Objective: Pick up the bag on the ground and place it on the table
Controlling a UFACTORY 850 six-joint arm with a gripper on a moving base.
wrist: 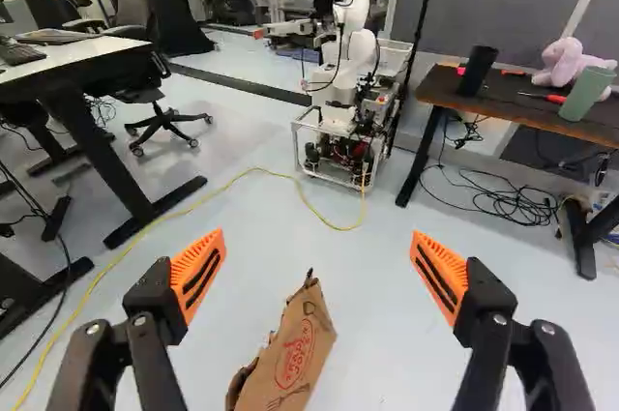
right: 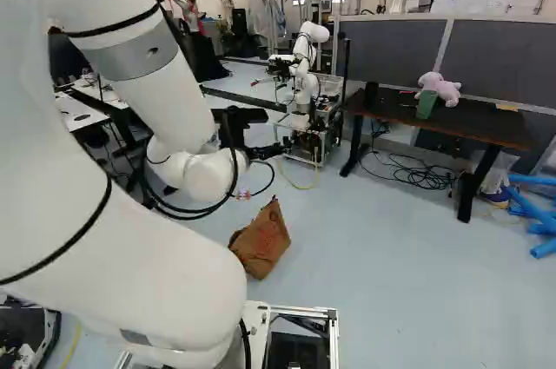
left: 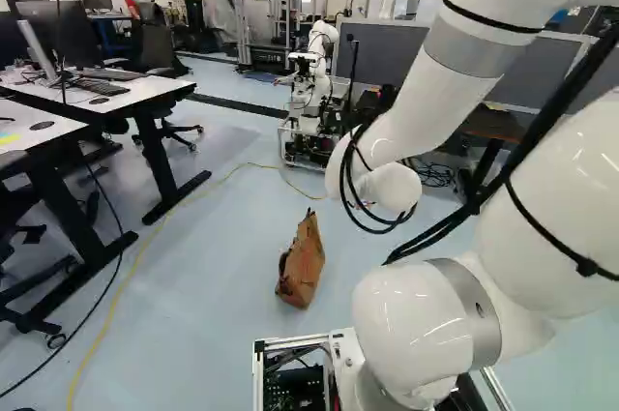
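Black gripper extends from the wrist in the right base view, above the floor and beyond the bag. In the wrist view the gripper is open, its orange pads wide apart with nothing gripped. The brown paper bag stands on the pale floor ahead of the base; the same bag has a ragged top and red print. In the wrist view the bag shows between the fingers' lines, lower down and untouched. A dark-topped table holds a pink plush toy and a green cup.
Another robot stands on a wheeled frame beyond the bag. White desks with black legs are at the left of the left base view. A yellow cable crosses the floor. Black cables lie under the dark table, with blue tubes nearby.
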